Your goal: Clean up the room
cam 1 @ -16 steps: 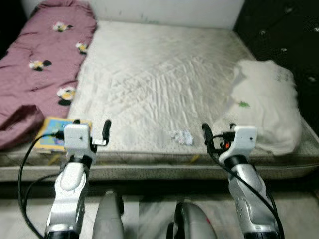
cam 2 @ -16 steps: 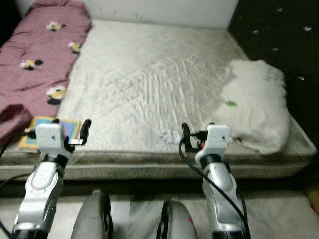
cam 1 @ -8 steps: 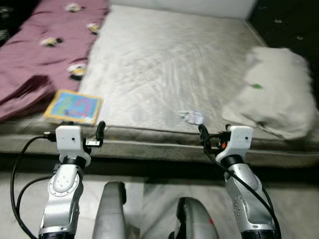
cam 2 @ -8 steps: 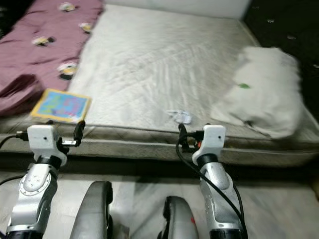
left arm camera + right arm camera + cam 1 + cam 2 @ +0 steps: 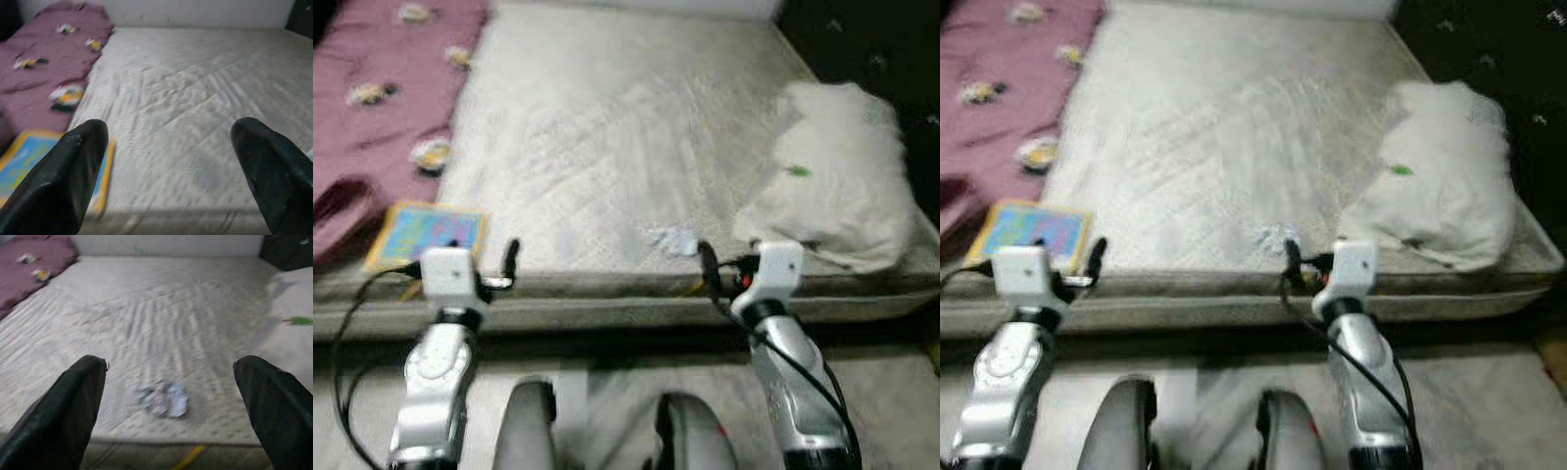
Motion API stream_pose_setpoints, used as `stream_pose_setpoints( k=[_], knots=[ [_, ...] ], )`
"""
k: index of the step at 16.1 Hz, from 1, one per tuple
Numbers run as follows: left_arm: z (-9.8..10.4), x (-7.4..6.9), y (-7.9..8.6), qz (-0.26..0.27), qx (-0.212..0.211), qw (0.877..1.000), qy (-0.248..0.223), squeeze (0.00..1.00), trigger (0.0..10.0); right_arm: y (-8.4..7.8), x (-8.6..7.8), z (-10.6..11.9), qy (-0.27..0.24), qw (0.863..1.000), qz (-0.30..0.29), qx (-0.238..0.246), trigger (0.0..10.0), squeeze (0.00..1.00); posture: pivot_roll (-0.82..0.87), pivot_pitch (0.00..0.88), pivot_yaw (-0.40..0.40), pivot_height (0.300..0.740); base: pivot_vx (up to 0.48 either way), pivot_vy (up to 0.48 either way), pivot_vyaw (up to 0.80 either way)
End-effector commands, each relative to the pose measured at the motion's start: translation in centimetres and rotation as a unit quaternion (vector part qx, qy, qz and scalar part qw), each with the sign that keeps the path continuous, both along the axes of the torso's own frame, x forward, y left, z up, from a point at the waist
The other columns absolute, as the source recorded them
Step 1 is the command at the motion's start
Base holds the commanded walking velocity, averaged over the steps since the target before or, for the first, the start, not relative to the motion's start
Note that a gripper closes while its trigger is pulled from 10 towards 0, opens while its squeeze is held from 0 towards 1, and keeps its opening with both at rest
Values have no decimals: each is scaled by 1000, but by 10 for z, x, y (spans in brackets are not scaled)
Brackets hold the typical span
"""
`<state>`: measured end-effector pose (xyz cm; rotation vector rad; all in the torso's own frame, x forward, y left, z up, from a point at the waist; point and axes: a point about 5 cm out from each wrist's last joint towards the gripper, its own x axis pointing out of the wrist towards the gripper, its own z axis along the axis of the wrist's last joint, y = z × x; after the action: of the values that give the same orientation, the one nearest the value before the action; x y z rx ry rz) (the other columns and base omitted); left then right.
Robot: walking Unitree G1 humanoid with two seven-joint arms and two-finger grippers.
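Observation:
A small crumpled white wrapper (image 5: pixel 671 238) lies on the mattress (image 5: pixel 607 127) near its front edge, just beyond my right gripper (image 5: pixel 171 377), whose fingers stand wide open and hold nothing. A colourful flat book (image 5: pixel 426 235) rests at the front left corner of the mattress, just ahead of my left gripper (image 5: pixel 168 142), which is also open and holds nothing. Both grippers hover at the bed's front edge, apart from everything. In the right wrist view the wrapper (image 5: pixel 164 399) sits between the two fingers, further out.
A maroon blanket (image 5: pixel 372 117) with flower prints covers the bed's left side. A white pillow (image 5: pixel 837 186) lies at the right edge. Dark dotted fabric (image 5: pixel 881 49) is at the back right. Pale floor (image 5: pixel 607 392) lies between me and the bed.
The whole picture has shifted and blurred, so the camera has moved. Both arms have moved a little lower, still raised with fingers open. Nothing on the bed has moved.

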<state>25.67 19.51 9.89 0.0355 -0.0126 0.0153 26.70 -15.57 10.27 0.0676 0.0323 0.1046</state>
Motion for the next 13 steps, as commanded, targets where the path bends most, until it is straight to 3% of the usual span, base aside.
stream_pose_setpoints(
  k=[1,11,13],
  knots=[
    [-1,0,-13,-22,-10,1000,1,0,10000,-13,-4,-5,11,1000,-19,-11,10000,0,-15,103,-79,625,364,0,0],
    [-2,0,-16,-26,-10,1000,5,0,10000,-11,-4,-5,13,1000,-9,-19,10000,0,-13,97,-83,625,347,0,0],
    [-2,0,-14,-8,-4,1000,5,0,10000,-10,-5,-6,14,1000,-7,-19,10000,0,-9,94,-84,625,120,0,0]
  ],
)
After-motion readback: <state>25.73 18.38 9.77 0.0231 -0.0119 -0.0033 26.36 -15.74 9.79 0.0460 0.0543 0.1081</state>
